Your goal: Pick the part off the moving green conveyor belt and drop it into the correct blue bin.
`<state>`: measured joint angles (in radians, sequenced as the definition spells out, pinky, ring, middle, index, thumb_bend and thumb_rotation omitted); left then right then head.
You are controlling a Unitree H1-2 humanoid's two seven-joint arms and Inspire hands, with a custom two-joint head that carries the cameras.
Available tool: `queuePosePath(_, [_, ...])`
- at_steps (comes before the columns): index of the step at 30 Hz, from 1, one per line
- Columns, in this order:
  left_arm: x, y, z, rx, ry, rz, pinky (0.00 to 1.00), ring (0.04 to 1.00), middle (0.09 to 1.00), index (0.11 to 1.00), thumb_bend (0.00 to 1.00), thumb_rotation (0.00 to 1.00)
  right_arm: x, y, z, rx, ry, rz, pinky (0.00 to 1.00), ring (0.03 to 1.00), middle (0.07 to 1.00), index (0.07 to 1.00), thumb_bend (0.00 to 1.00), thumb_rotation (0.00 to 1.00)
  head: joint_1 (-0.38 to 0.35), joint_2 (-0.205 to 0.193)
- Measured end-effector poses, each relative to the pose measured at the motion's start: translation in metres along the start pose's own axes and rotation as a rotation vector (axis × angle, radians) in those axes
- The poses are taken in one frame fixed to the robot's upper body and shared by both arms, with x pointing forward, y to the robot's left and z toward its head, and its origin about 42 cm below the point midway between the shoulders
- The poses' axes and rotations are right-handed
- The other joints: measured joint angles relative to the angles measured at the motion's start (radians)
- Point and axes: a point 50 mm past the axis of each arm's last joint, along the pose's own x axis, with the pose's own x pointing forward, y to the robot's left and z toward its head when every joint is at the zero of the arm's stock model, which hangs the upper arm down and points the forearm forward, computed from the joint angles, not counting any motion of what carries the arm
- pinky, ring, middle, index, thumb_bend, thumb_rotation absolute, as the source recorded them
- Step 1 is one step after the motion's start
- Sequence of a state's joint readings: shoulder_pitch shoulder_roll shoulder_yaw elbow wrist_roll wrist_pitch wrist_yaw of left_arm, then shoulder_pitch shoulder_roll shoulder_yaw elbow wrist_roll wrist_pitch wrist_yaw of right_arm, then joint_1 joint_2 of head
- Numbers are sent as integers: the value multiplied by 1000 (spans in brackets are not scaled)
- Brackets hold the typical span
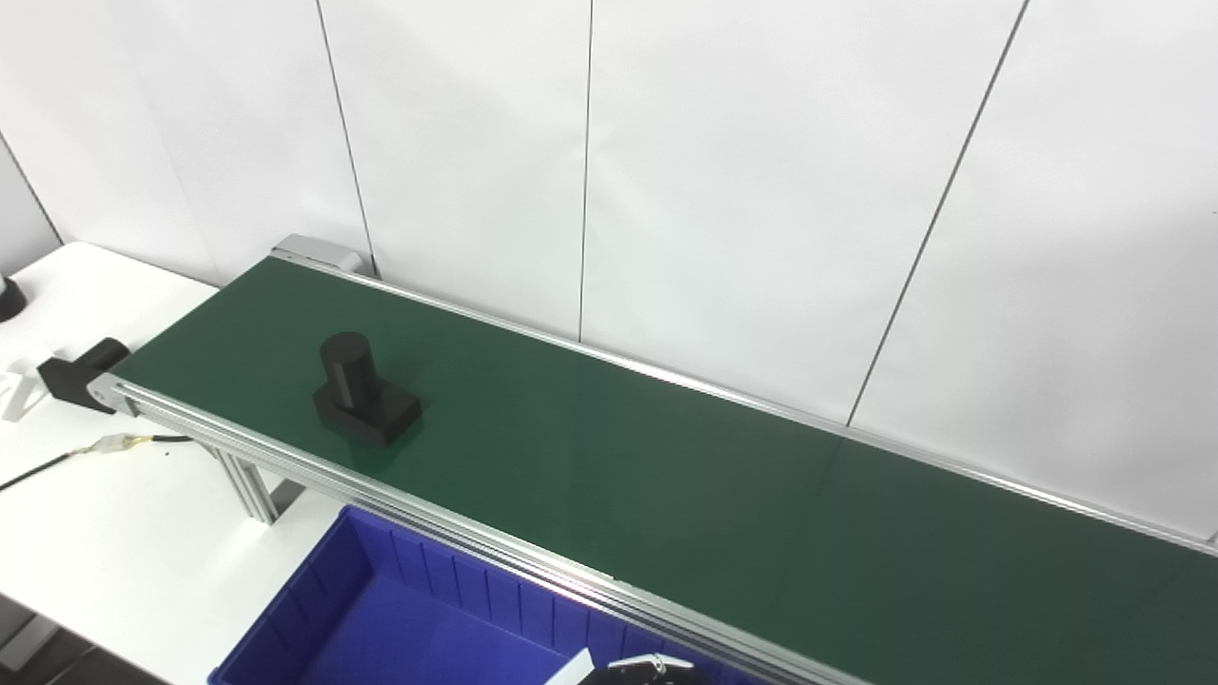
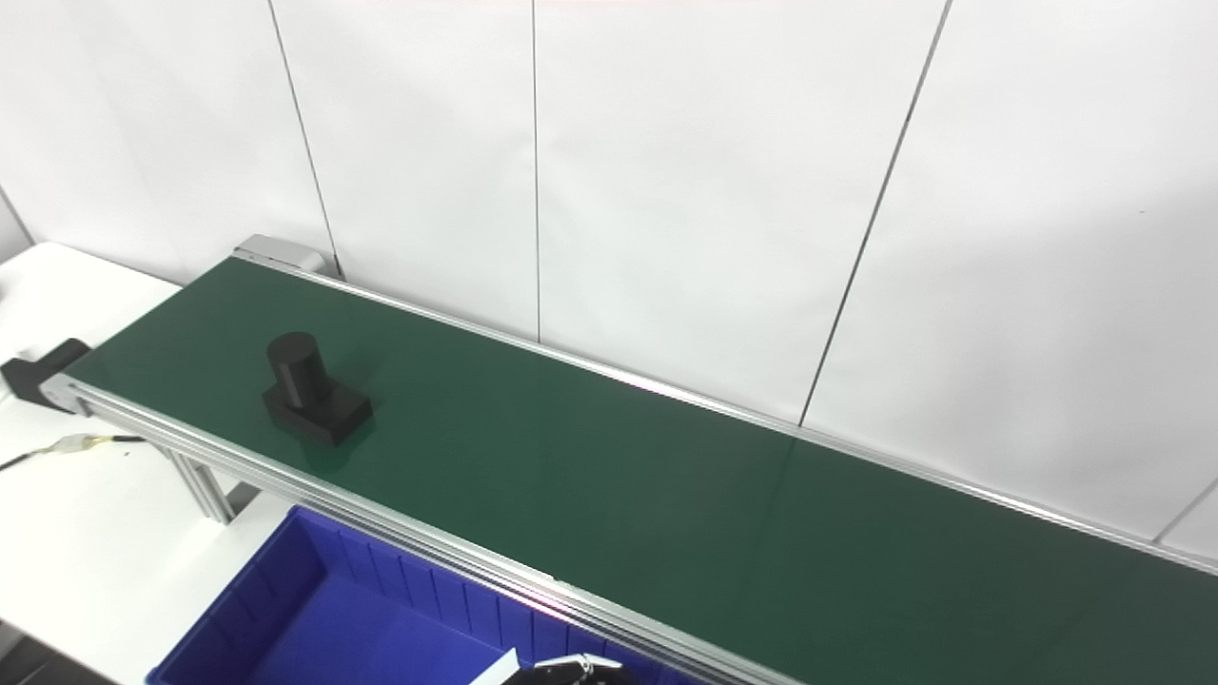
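1. Left eye view shows only a sliver of one hand [image 1: 636,669] at the bottom edge, over the bin; which arm it belongs to, and whether its fingers are spread or curled, cannot be told. No other hand is in view.
2. From that hand, the part [image 1: 360,390] lies up and to the left, well apart, across the belt's near rail.
3. The part is black: an upright cylinder on a flat block, standing near the belt's left end.
4. The belt [image 1: 666,457] is dark green, running diagonally from upper left to lower right, framed in aluminium.
5. One blue bin [image 1: 381,571] sits just below the near rail, apparently empty.
6. A white table [image 1: 114,533] carries a cable [image 1: 57,459]; white wall panels stand behind.
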<state>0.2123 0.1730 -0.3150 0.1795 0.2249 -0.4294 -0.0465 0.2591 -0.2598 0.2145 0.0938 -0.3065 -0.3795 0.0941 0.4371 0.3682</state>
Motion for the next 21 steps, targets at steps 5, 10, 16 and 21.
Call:
queuePosePath(5, [1,-2,-4,-9,11,10,679,750,787,773,970,160,-2,0,-10,8,26,5,797,846,864,937,908,94,17,-14])
queuePosePath(10, [2,-3,-3,-4,7,8,677,747,786,766,971,142,0,-1,-10,23,14,-3,793,842,864,941,912,119,6,-11])
queuePosePath(16, [4,-4,-3,-5,3,7,669,741,780,770,973,158,2,-1,-8,13,-3,-20,768,826,844,924,923,64,12,-32])
queuePosePath(21, [5,-3,-3,2,2,5,666,737,778,767,974,174,2,-2,-7,44,-15,-54,783,836,842,919,932,48,6,-32])
